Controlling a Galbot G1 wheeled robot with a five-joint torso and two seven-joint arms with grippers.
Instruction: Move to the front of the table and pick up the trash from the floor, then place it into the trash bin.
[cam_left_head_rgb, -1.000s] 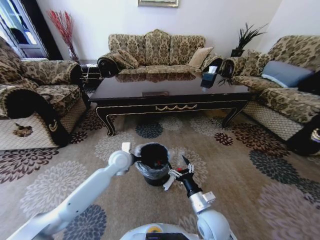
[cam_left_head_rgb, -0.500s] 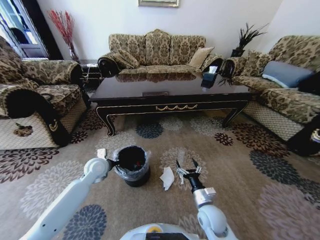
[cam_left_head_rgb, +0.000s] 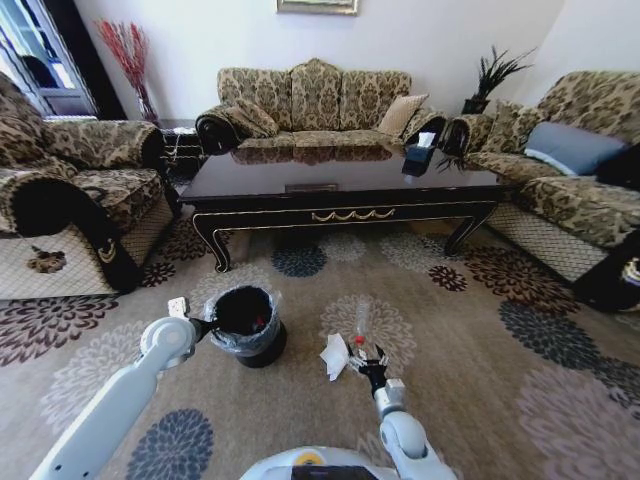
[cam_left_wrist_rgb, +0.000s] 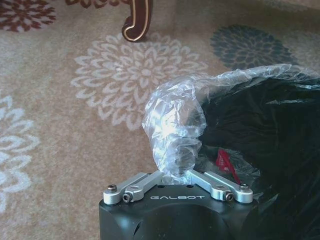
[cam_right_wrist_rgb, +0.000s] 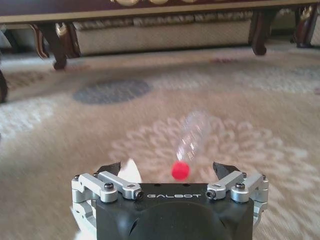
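A: In front of the table (cam_left_head_rgb: 340, 215), on the patterned carpet (cam_left_head_rgb: 480, 330) — you're already parked there, so the drive looks done. Glossy dark wood, gold scroll on the apron, curved legs.

B: And the trash bin (cam_left_head_rgb: 243, 325)?

A: Just ahead, to your left. Round, black, thin crinkly liner folded over the rim. Your left gripper (cam_left_wrist_rgb: 172, 186) has its jaws pinched shut on a bunched fold of that liner at the rim. A red bit (cam_left_wrist_rgb: 223, 161) lies inside, so I judge at least one piece is already binned.

B: What's left on the floor?

A: The clear plastic bottle (cam_left_head_rgb: 361, 322), ribbed, red cap (cam_right_wrist_rgb: 180, 170) pointing at you, lying on a pale carpet flower right of the bin. Beside it, the crumpled white paper (cam_left_head_rgb: 334, 355), soft and creased.

B: Right gripper?

A: Your right gripper (cam_right_wrist_rgb: 170, 172) sits low, just short of the cap, jaws spread wide, holding nothing. The paper's edge pokes up by its left finger. Bottle and paper both unpicked; I'd call the job partway.
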